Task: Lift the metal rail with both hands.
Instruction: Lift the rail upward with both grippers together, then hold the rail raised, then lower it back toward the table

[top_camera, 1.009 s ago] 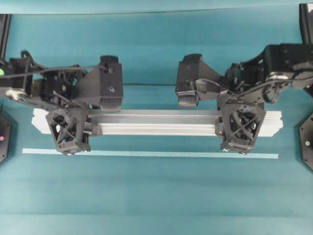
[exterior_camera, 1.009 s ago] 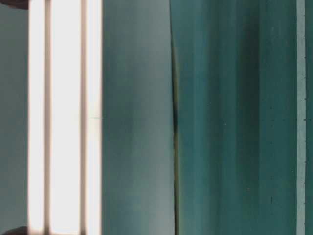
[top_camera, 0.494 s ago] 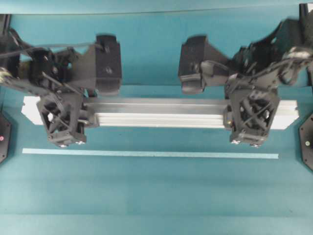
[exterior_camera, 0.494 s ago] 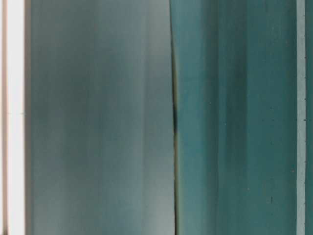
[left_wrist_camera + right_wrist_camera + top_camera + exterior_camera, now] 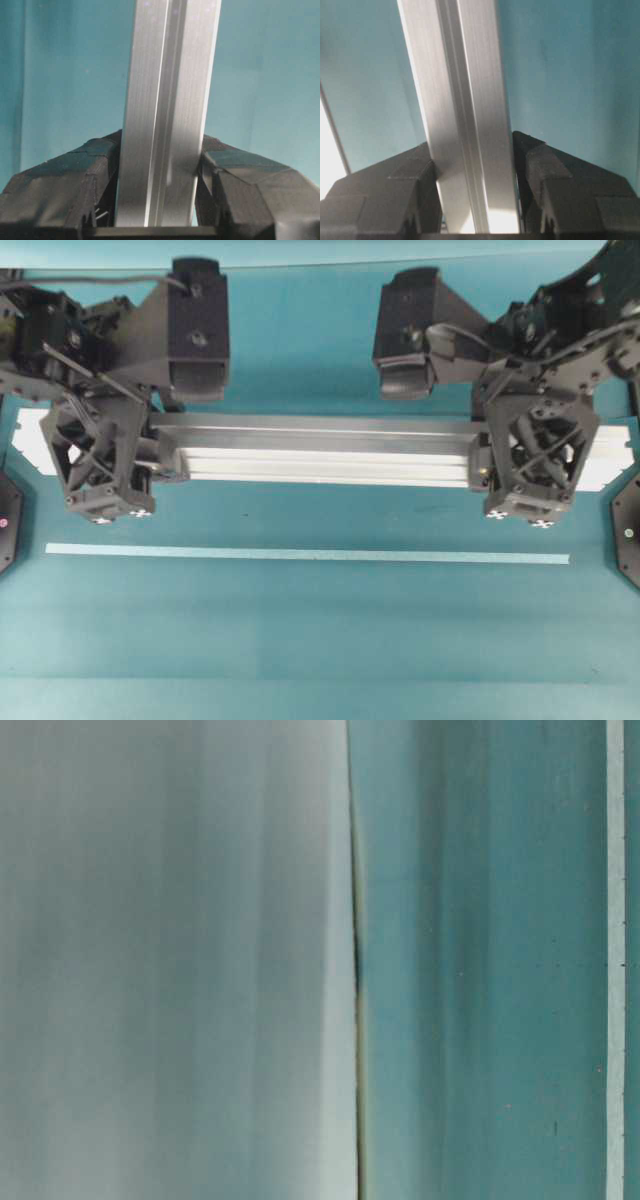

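Observation:
The metal rail, a long grooved silver bar, hangs level above the teal table, spanning most of the overhead view. My left gripper is shut on it near its left end, and my right gripper is shut on it near its right end. In the left wrist view the rail runs straight up between my black fingers, which press both its sides. The right wrist view shows the rail pinched the same way between the fingers. The rail is out of the table-level view.
A thin flat pale strip lies on the table in front of the rail; it also shows at the right edge of the table-level view as a pale strip. Black round bases stand at the left edge and right edge.
Both grippers have risen with the rail held between them; it looks larger and farther back in the overhead view and has left the table-level view. The pale strip has not moved.

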`<action>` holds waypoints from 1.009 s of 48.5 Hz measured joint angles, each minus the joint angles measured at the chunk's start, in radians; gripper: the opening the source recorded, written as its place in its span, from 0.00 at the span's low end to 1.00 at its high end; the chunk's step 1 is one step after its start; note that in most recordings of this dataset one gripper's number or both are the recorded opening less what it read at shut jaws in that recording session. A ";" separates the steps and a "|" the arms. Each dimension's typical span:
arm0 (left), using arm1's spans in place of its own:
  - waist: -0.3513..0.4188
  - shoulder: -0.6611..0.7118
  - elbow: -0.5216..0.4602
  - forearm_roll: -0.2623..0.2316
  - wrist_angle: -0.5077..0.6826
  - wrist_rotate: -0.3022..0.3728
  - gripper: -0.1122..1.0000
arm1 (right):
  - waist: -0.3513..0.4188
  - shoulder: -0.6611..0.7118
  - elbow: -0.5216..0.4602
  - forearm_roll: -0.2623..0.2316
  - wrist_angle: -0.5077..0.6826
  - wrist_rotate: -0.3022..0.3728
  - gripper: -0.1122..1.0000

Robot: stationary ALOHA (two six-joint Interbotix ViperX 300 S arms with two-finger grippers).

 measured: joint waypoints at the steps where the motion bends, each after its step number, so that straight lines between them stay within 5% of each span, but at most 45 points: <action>1: 0.000 0.002 -0.005 0.002 0.003 0.000 0.44 | 0.000 0.000 -0.003 0.000 0.003 0.000 0.46; 49: 0.008 0.015 -0.057 0.002 0.038 0.002 0.44 | 0.003 0.025 -0.086 -0.040 0.044 0.008 0.46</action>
